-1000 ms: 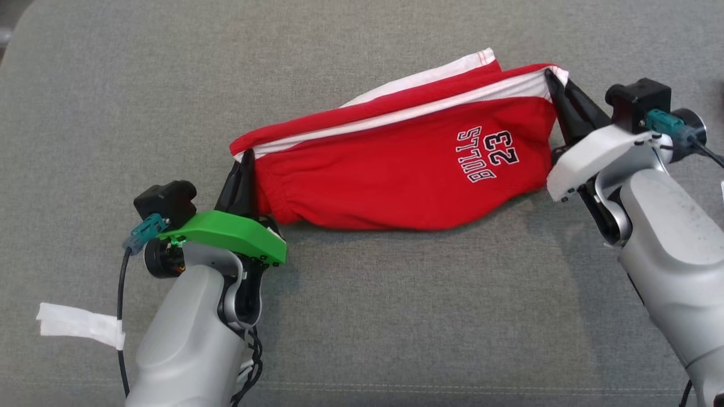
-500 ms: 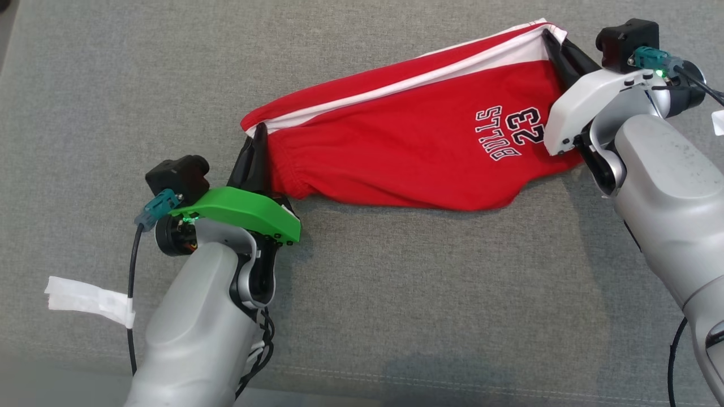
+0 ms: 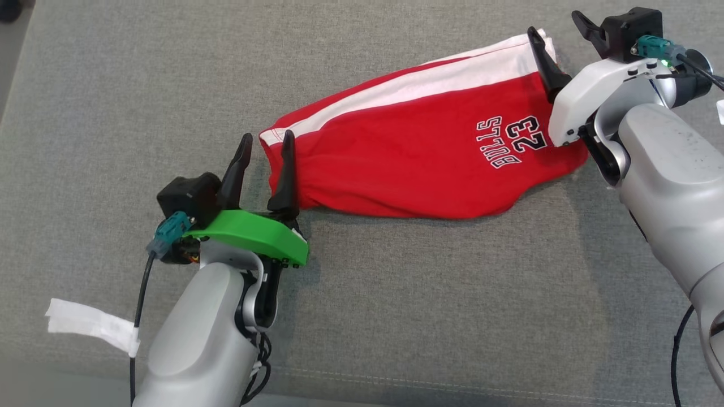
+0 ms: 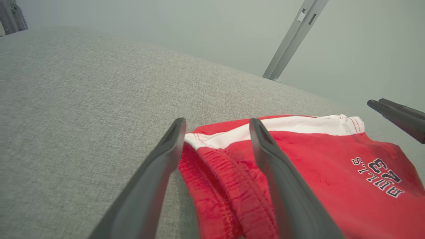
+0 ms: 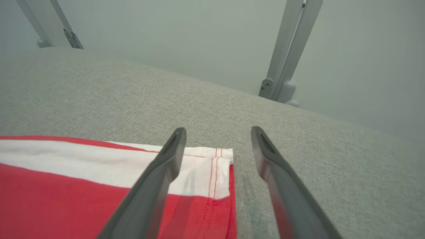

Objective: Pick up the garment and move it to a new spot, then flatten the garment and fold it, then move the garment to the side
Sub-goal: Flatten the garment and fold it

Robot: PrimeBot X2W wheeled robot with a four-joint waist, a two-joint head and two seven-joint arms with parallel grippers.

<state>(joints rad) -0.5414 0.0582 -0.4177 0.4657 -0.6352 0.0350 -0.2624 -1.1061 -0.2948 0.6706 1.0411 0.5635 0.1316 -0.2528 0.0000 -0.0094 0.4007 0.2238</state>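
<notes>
Red knit shorts (image 3: 418, 164), limp on grey woven cushion (image 3: 396, 294).
Your left gripper (image 3: 268, 136), right gripper (image 3: 554, 24) both released, straddling opposite ends; gathered edge, likely elastic.

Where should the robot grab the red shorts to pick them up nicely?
Probably at both ends, along the white-striped far edge. The left gripper, open, comes from the left onto the gathered waistband corner; the right gripper, open, from the right onto the stitched hem corner. The red shorts lie long and flat, so end grips should keep them spread.
</notes>
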